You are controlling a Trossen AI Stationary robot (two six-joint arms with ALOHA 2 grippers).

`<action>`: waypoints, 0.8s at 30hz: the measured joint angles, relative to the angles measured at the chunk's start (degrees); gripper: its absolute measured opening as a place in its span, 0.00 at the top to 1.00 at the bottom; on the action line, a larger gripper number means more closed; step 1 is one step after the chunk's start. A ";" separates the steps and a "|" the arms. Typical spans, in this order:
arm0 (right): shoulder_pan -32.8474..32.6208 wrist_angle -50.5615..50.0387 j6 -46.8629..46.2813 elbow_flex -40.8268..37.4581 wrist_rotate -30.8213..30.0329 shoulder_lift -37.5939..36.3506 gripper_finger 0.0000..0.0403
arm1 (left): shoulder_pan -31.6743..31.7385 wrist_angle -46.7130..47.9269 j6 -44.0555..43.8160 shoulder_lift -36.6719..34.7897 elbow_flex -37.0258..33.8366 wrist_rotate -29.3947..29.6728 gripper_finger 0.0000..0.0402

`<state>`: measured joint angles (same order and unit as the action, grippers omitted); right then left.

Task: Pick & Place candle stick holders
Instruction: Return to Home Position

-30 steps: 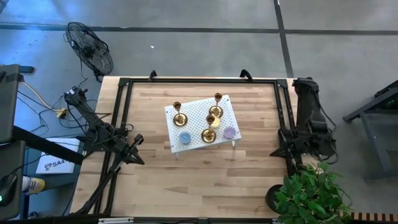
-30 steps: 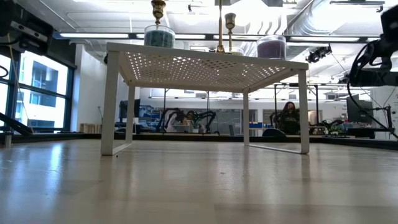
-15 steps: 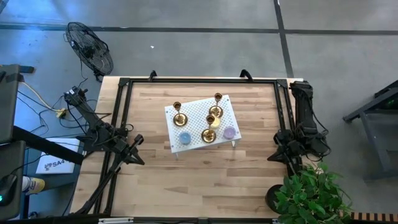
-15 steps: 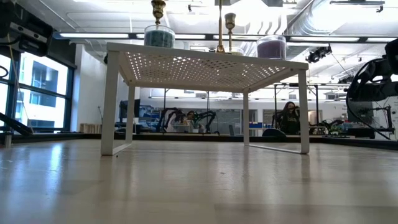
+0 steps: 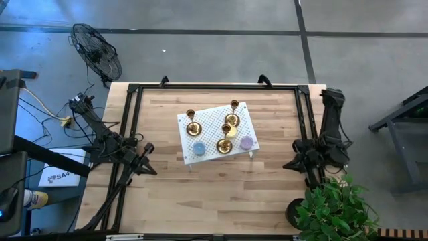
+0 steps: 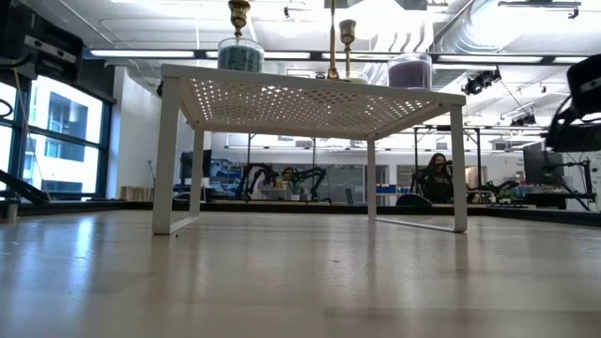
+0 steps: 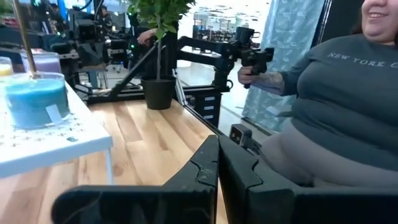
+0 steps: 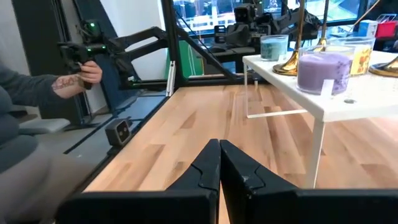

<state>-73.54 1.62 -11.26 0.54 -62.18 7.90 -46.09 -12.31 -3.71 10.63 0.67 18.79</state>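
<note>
Three gold candle stick holders [image 5: 192, 124] [image 5: 233, 111] [image 5: 225, 142] stand on their round bases on a white perforated stand [image 5: 208, 120] at mid-table. The low view shows their stems [image 6: 238, 17] [image 6: 346, 36] above the stand's top. My left gripper [image 5: 148, 161] waits shut by the table's left edge, its fingers [image 7: 217, 163] closed on nothing. My right gripper [image 5: 289, 165] is shut by the right edge, its fingers [image 8: 219, 163] also closed on nothing. Both are well clear of the stand.
A blue candle [image 5: 198, 148], a yellow one [image 5: 231, 132] and a purple one [image 5: 247, 142] share the stand. A potted plant [image 5: 334, 211] sits at the near right corner. A person [image 7: 348, 106] sits beyond the near edge. Bare wood surrounds the stand.
My right arm has sunk and folded back along the table's right edge, its gripper ending a little farther in from that edge and still shut. The holders and the stand have not moved.
</note>
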 joint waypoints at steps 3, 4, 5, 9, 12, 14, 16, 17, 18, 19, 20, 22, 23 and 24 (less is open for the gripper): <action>6.29 0.88 2.28 0.00 4.89 0.00 1.00 | 0.34 -0.72 2.10 0.00 0.00 1.20 1.00; 8.56 1.24 3.14 0.00 6.96 0.00 1.00 | 1.00 -1.14 2.70 0.00 0.00 1.19 1.00; 11.06 1.53 4.09 0.00 9.31 0.00 1.00 | 1.88 -1.47 3.19 -0.02 0.00 0.84 1.00; 21.64 2.38 6.48 -0.02 19.96 0.00 1.00 | 7.31 -1.64 3.10 0.00 0.00 -6.36 1.00; 29.66 2.58 6.93 -0.02 28.13 0.00 1.00 | 12.35 -1.39 1.08 -0.02 0.00 -10.96 1.00; 34.55 2.56 7.23 -0.02 32.56 0.00 1.00 | 15.55 -0.77 0.43 0.00 0.00 -14.59 1.00; 38.97 2.43 7.53 -0.02 36.68 0.00 1.00 | 18.48 -0.79 0.40 0.11 0.00 -17.77 1.00; 41.05 2.25 7.66 -0.02 38.33 0.01 1.00 | 19.81 -0.79 0.40 0.13 0.00 -18.83 1.00; 42.97 2.13 7.66 -0.02 39.64 0.02 1.00 | 21.15 -0.77 0.42 0.13 0.00 -19.76 1.00; 44.84 2.06 7.68 -0.02 40.92 0.02 1.00 | 22.35 -0.75 0.42 0.18 0.00 -20.35 1.00; 46.67 1.99 7.77 -0.02 42.11 0.02 1.00 | 23.55 -0.80 0.41 0.33 0.00 -21.57 1.00; 50.14 1.67 7.89 -0.02 44.86 0.02 1.00 | 25.74 -0.77 0.40 0.61 0.00 -24.32 1.00; 51.80 1.62 7.95 -0.02 45.96 0.02 1.00 | 26.74 -0.79 0.39 0.82 0.00 -25.59 1.00; 53.42 1.60 8.19 -0.02 46.76 0.02 1.00 | 27.68 -0.81 0.23 1.05 0.00 -26.61 1.00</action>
<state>-20.12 3.22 -3.07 0.51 -15.42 7.92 -18.40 -13.13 -3.49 11.68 0.67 -7.82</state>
